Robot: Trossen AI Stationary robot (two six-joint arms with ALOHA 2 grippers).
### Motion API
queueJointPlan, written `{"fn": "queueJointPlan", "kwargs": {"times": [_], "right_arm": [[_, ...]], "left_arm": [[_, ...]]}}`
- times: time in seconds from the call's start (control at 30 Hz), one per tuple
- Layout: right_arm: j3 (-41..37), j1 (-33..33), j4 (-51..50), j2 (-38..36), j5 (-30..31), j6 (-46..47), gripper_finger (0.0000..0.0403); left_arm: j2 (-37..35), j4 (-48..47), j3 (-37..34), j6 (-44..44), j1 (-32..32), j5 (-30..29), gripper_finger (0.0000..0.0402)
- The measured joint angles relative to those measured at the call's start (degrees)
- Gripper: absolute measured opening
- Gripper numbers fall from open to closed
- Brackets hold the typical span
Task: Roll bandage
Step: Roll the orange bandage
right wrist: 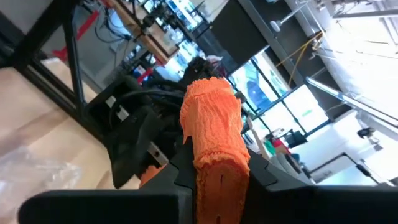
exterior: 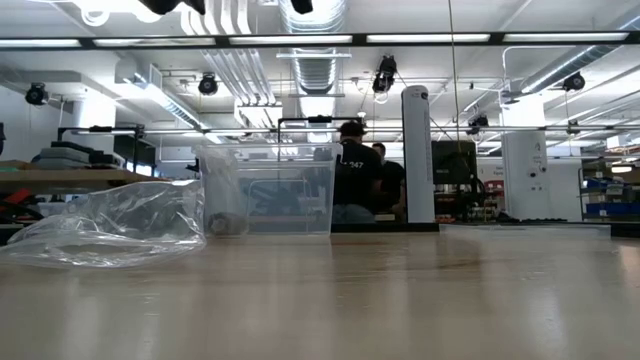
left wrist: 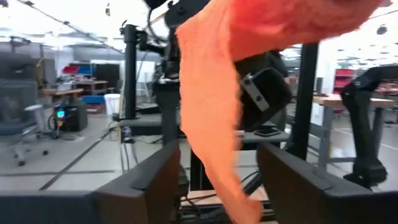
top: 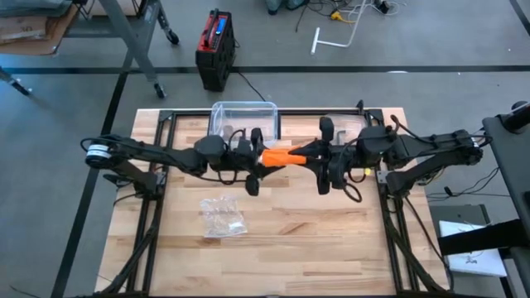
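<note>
Both grippers meet above the middle of the table, and the orange bandage (top: 281,156) runs between them. The right gripper (right wrist: 219,180) is clamped on one end of it: in the right wrist view the rolled end stands up from between the two dark fingers, which press against its sides. The left gripper (left wrist: 217,177) has its fingers apart — the loose strip hangs down through the gap between them, and the left wrist view does not show either finger pressing on it.

From above, the bandage's long axis lies across the table from left to right, tilted a little, its left end at the left gripper and its right end at the right gripper. It is off the wooden table (top: 290,240), held up in the air.

Behind the grippers, at the far edge of the table, stands a clear plastic bin (top: 244,118). Nearer the front, left of centre, lies a crumpled clear plastic bag (top: 222,217), well apart from the bandage. In the low view the bag lies left of the bin.

No readable writing shows on the bandage, bin or bag.
</note>
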Motion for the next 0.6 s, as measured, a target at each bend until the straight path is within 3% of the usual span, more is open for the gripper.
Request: {"fn": "queueJointPlan", "kwargs": {"times": [0.13,0.23,0.27,0.4,0.6], "right_arm": [[0.0,0.0,-1.0,0.0,0.5,-3.8,0.0050],[0.0,0.0,-2.5,0.0,1.9,-8.2,0.0050],[0.0,0.0,-2.9,0.0,3.1,-9.5,0.0050],[0.0,0.0,-5.7,0.0,10.0,-13.7,0.0050],[0.0,0.8,-6.0,0.0,9.8,-9.6,0.0050]], "left_arm": [[0.8,-1.4,0.0,-1.7,-0.1,-4.9,0.0121],[2.3,-2.1,0.0,-2.4,-0.6,-5.5,0.0028],[2.5,-2.0,-0.1,-2.7,-0.9,-5.5,0.0015],[2.6,-1.4,-0.1,-2.8,-2.2,-5.0,0.0007],[2.5,-2.5,-0.3,-1.8,-2.6,-5.0,0.0002]]}}
